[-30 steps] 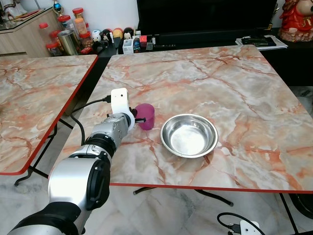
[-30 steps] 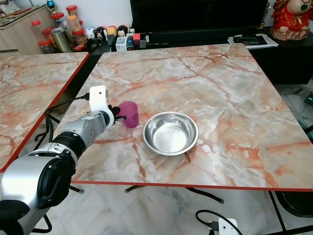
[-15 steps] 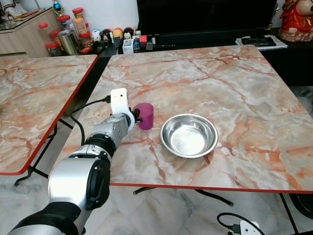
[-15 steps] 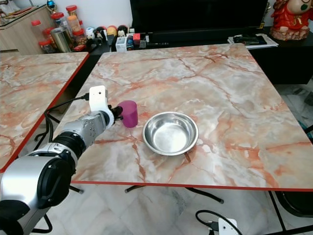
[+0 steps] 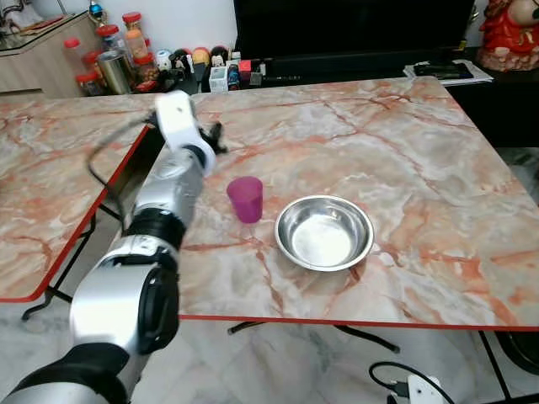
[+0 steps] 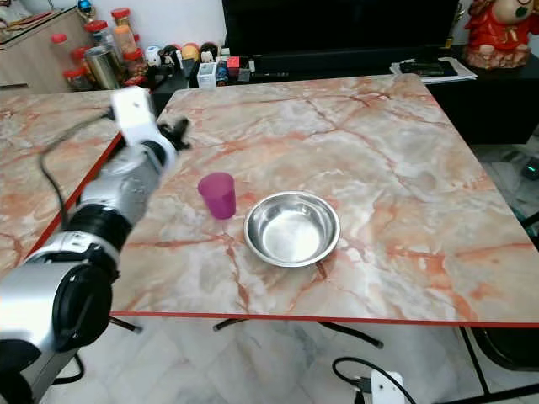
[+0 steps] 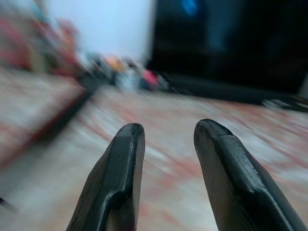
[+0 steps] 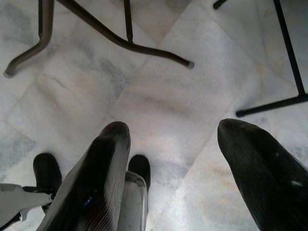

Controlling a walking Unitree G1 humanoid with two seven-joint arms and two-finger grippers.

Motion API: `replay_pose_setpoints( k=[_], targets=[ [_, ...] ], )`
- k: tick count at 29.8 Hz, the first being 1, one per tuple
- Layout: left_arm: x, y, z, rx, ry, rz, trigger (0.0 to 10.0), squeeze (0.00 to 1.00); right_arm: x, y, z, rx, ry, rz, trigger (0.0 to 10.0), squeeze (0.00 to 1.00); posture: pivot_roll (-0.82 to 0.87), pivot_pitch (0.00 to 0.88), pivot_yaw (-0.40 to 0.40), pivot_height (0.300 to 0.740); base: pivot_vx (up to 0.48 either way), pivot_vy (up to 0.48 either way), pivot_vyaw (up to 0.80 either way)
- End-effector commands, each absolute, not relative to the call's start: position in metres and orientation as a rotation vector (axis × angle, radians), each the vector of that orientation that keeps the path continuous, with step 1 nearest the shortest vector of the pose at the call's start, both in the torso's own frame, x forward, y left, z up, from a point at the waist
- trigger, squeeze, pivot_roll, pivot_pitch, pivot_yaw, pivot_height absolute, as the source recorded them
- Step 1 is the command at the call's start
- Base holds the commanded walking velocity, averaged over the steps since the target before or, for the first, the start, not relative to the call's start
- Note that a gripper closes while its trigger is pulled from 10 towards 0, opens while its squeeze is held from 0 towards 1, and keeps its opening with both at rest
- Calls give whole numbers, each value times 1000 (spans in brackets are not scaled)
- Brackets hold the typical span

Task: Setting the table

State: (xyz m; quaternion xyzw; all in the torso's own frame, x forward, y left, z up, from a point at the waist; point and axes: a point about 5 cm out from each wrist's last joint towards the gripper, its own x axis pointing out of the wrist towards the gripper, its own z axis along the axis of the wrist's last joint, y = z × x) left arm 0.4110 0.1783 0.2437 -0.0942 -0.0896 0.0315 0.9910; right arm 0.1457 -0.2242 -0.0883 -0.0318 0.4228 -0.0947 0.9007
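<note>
— Marble table (image 5: 438, 168) before us; where does the cup (image 5: 245, 199) stand?
— Upright, just left of the steel bowl (image 5: 324, 233), free of our grip.
— And our left gripper (image 5: 215, 135)?
— Raised above the table's far left part, well apart from the cup, jaws parted, holding nothing.
— Our right gripper (image 8: 180, 159)?
— Hanging over the floor (image 8: 159, 106), jaws wide.

A home's dining and living area: two marble-patterned, red-edged folding tabletops (image 5: 404, 160) stand on a pale marble floor (image 8: 159, 106). At upper left, a wooden cabinet (image 5: 42, 63) carries red-lidded jars (image 5: 133, 38); along the top, a dark TV (image 5: 354, 25) sits above small figurines (image 5: 198, 61).
</note>
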Motion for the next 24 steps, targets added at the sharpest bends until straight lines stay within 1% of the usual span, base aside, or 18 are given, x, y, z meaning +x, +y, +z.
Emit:
replay_pose_setpoints(
  k=[1, 3, 5, 6, 10, 11, 13, 16, 17, 18, 21, 22, 24],
  targets=[
    [404, 201, 232, -142, -184, 151, 10000, 0, 146, -219, -90, -56, 886, -180, 10000, 0, -49, 0, 68, 740, 0, 0, 0],
    [390, 233, 214, -59, -183, 283, 10000, 0, 151, -219, -88, -65, 881, -162, 10000, 0, -42, 0, 42, 740, 0, 0, 0],
    [376, 251, 207, 10, -211, 344, 10000, 0, 154, -219, -87, -70, 879, -154, 10000, 0, -30, 0, 27, 740, 0, 0, 0],
    [366, 264, 202, 44, -229, 393, 10000, 0, 157, -220, -86, -75, 877, -149, 10000, 0, -23, 0, 18, 740, 0, 0, 0],
    [338, 288, 187, 184, -237, 483, 10000, 0, 164, -220, -83, -91, 869, -126, 10000, 0, -18, 0, 7, 740, 0, 0, 0],
    [338, 288, 187, 184, -237, 483, 10000, 0, 164, -220, -83, -91, 869, -126, 10000, 0, -18, 0, 7, 740, 0, 0, 0],
    [321, 304, 165, 253, -181, 534, 10000, 0, 170, -218, -81, -89, 857, -117, 10000, 0, -14, 0, 5, 740, 0, 0, 0],
    [304, 318, 146, 302, -136, 594, 10000, 0, 174, -216, -80, -88, 851, -110, 10000, 0, -12, 0, 6, 740, 0, 0, 0],
    [288, 330, 132, 336, -93, 676, 10000, 0, 175, -215, -80, -86, 849, -108, 10000, 0, -8, 0, 9, 740, 0, 0, 0],
    [280, 337, 125, 364, -65, 718, 10000, 0, 175, -213, -80, -84, 849, -107, 10000, 0, -8, 0, 13, 740, 0, 0, 0],
    [266, 347, 115, 415, -16, 788, 10000, 0, 175, -211, -81, -80, 852, -104, 10000, 0, -7, 0, 23, 740, 0, 0, 0],
    [250, 357, 101, 446, 51, 870, 10000, 0, 173, -209, -82, -74, 857, -105, 10000, 0, -7, 0, 28, 740, 0, 0, 0],
    [238, 366, 89, 462, 113, 932, 10000, 0, 171, -206, -83, -68, 861, -106, 10000, 0, -10, 0, 41, 740, 0, 0, 0]
  ],
)
